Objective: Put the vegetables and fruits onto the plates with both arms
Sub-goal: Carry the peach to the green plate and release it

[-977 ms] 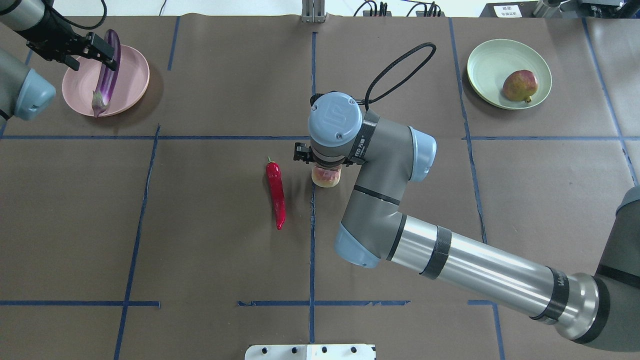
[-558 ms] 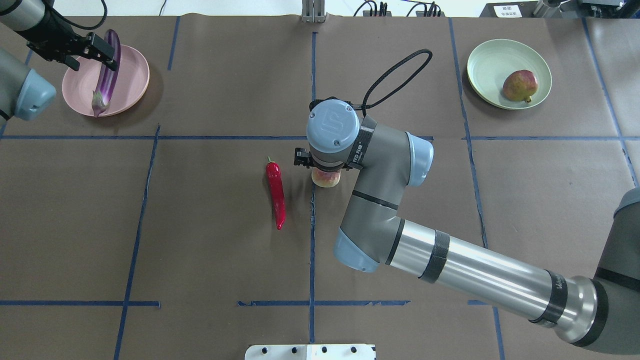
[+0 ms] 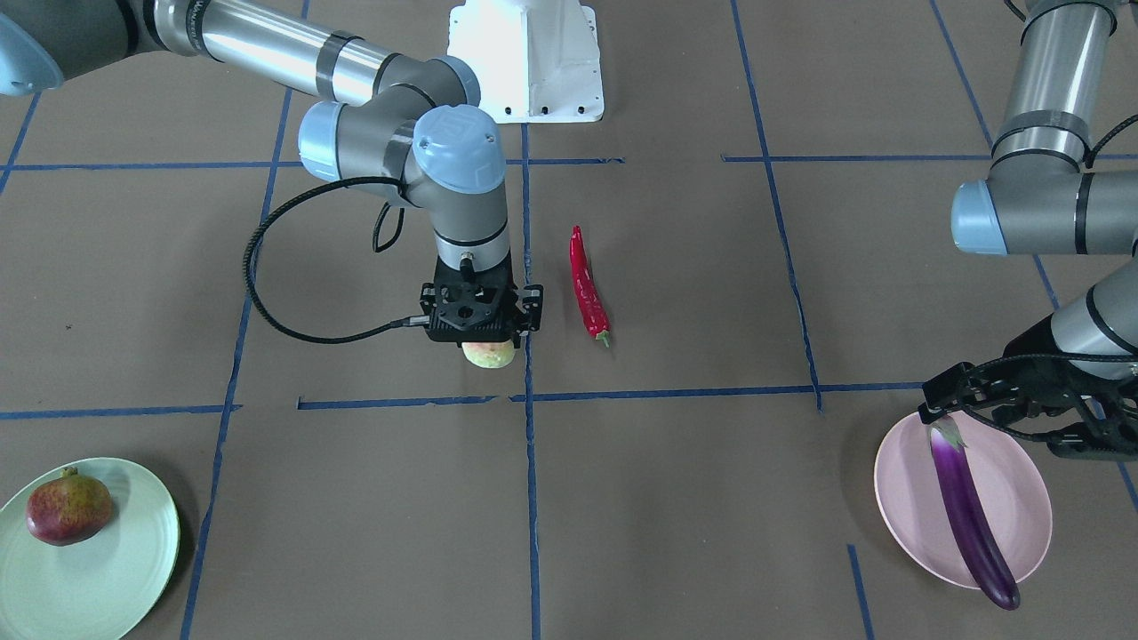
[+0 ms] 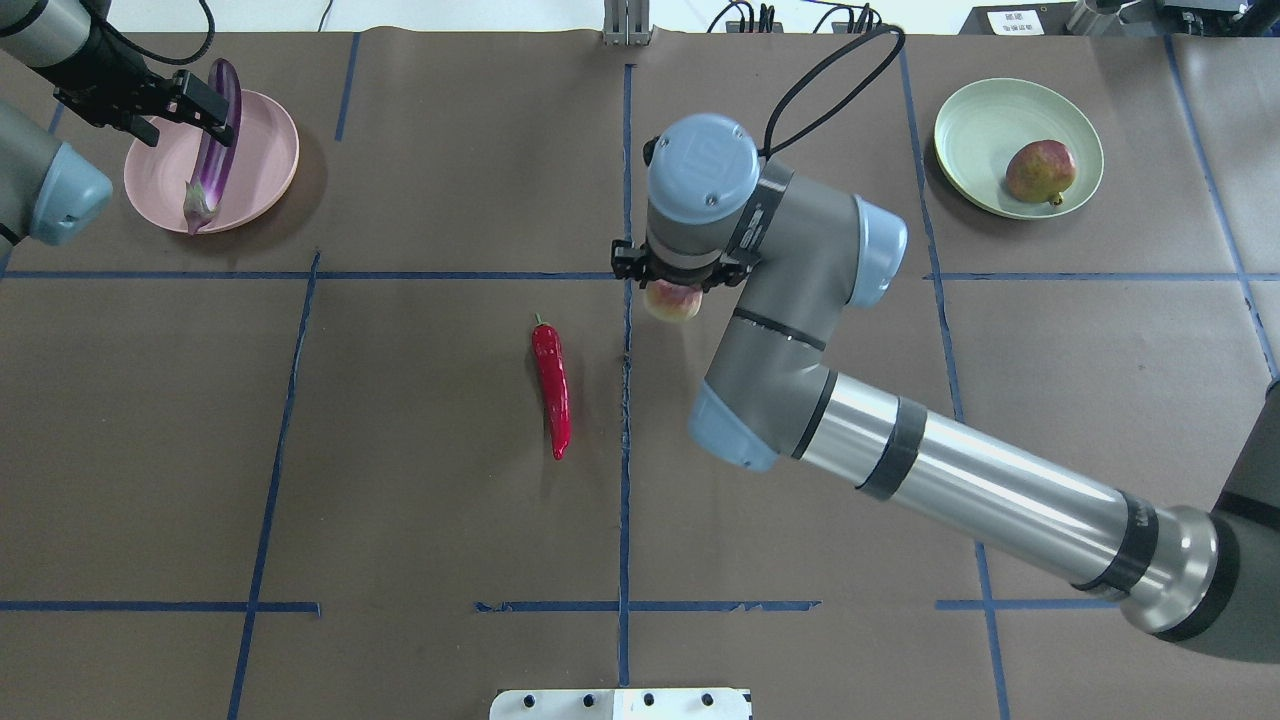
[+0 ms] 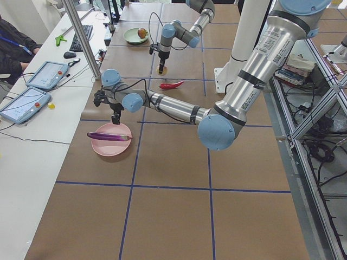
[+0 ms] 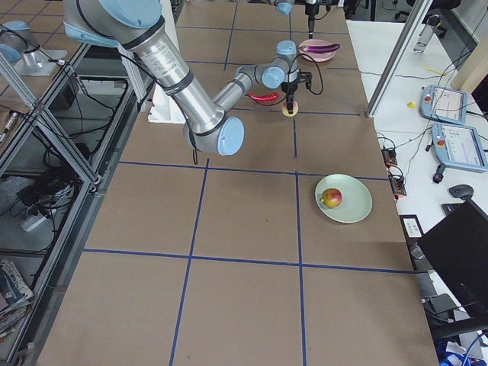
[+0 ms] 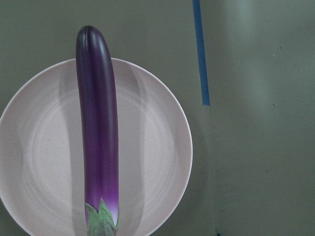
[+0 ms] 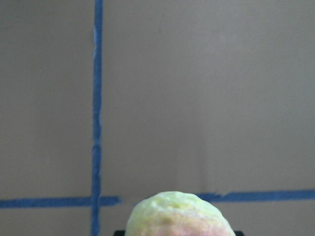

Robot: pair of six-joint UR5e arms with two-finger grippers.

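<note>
Peach [image 4: 675, 306] in right tool [image 4: 672, 294] — label [image 4: 1015, 21] illegible

No legible txt; white label [image 4: 1015, 20] too blurry.

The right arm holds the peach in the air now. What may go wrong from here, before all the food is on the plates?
1. The peach sticks out below the right gripper, apparently lifted; it may slip during the carry.
2. The pomegranate sits on the green plate; the peach may bump it or roll off.
3. The eggplant overhangs the pink plate's rim, with the left gripper close above; a nudge may tip it off.
</note>
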